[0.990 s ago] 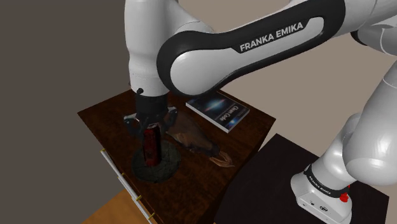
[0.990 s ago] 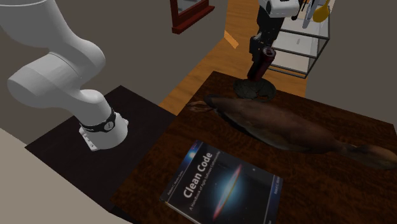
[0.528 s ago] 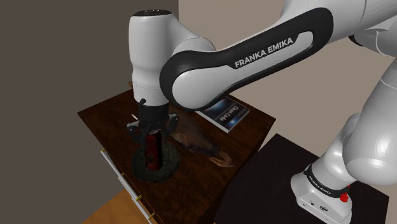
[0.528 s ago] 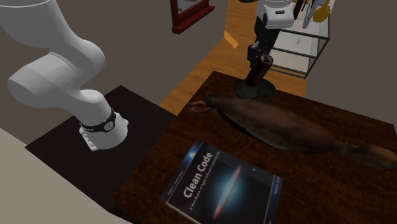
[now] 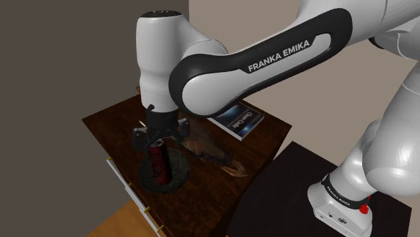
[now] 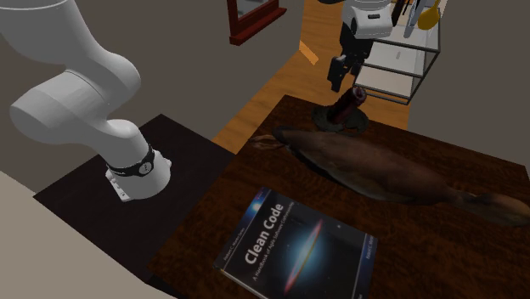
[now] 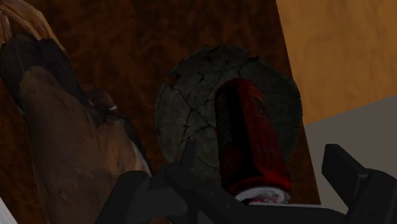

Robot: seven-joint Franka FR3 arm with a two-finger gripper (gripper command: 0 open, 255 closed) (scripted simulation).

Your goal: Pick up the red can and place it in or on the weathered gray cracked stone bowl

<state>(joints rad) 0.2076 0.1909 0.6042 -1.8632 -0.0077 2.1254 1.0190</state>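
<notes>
End effector is hovering just above the bowl with the fingers standing wide apart, gripping nothing. Red can is sitting in the cracked grey stone bowl, leaning at a tilt, with its top pointing up toward my fingers and not touching them. Bowl is resting near the edge of the dark wooden tabletop, just beside a brown bird-shaped object. Book is lying further back.
</notes>
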